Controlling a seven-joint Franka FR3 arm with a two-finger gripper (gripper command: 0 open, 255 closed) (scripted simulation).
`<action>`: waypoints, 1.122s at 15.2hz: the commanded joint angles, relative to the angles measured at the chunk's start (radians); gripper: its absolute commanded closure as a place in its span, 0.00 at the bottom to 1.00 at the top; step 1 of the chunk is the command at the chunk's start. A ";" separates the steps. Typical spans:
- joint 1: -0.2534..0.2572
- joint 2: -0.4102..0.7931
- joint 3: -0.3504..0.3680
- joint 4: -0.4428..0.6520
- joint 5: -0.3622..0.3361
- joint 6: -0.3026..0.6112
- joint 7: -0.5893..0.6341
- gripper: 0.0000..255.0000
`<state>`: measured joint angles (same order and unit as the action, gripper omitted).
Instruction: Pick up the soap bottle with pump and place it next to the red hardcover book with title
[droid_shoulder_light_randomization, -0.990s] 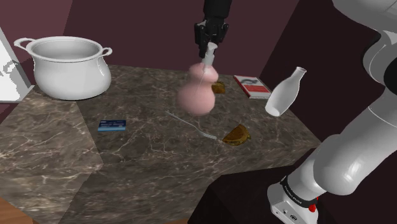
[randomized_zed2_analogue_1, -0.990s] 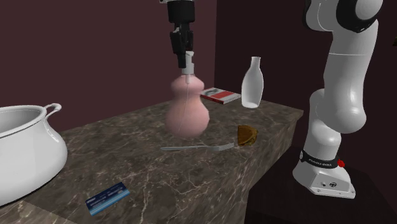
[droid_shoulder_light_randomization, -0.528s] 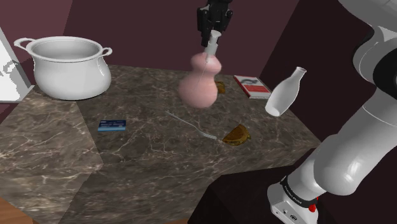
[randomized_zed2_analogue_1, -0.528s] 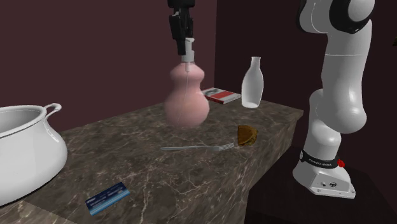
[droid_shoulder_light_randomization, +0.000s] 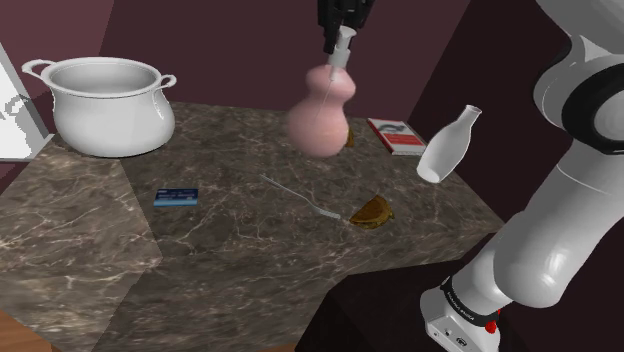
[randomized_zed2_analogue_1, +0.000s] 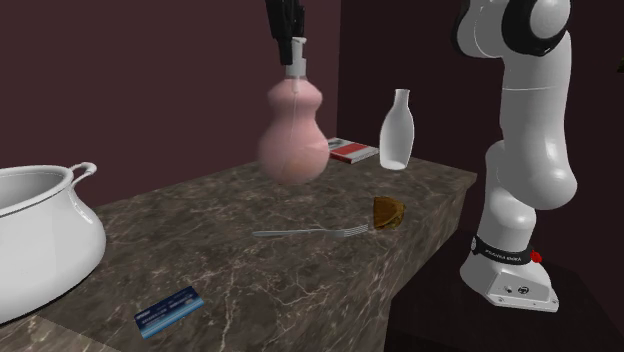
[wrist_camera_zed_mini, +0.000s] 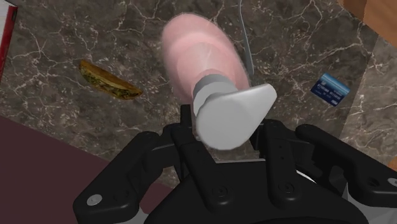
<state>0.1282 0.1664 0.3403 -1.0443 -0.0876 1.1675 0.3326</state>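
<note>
A pink, gourd-shaped soap bottle (droid_shoulder_light_randomization: 322, 115) (randomized_zed2_analogue_1: 293, 130) (wrist_camera_zed_mini: 203, 54) with a white pump (wrist_camera_zed_mini: 232, 114) hangs tilted in the air above the dark marble counter (droid_shoulder_light_randomization: 230, 250). My black gripper (droid_shoulder_light_randomization: 339, 36) (randomized_zed2_analogue_1: 292, 42) (wrist_camera_zed_mini: 224, 135) is shut on the pump neck and carries the bottle from above. The red hardcover book (droid_shoulder_light_randomization: 397, 135) (randomized_zed2_analogue_1: 349, 150) lies flat at the counter's far corner, to the bottle's right in the shoulder view. A sliver of the book (wrist_camera_zed_mini: 6, 32) shows in the wrist view.
A white vase (droid_shoulder_light_randomization: 447, 147) (randomized_zed2_analogue_1: 397, 130) stands close by the book. A taco (droid_shoulder_light_randomization: 372, 211) (randomized_zed2_analogue_1: 389, 212) (wrist_camera_zed_mini: 108, 81) and a fork (droid_shoulder_light_randomization: 295, 195) (randomized_zed2_analogue_1: 310, 232) lie below the bottle. A blue card (droid_shoulder_light_randomization: 176, 196) (randomized_zed2_analogue_1: 169, 311) and a big white pot (droid_shoulder_light_randomization: 105, 100) (randomized_zed2_analogue_1: 40, 235) sit farther away.
The gripper has risen with the bottle and drifted a little toward the book; the bottle hangs higher above the counter and tilts about as much as before.
</note>
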 joint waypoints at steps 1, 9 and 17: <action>-0.032 -0.038 -0.017 -0.042 0.014 0.008 -0.041 1.00; -0.166 -0.190 -0.123 -0.231 0.057 0.059 -0.263 1.00; -0.264 -0.246 -0.239 -0.299 0.055 0.079 -0.478 1.00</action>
<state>-0.1240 -0.0783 0.1160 -1.3401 -0.0310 1.2422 -0.1158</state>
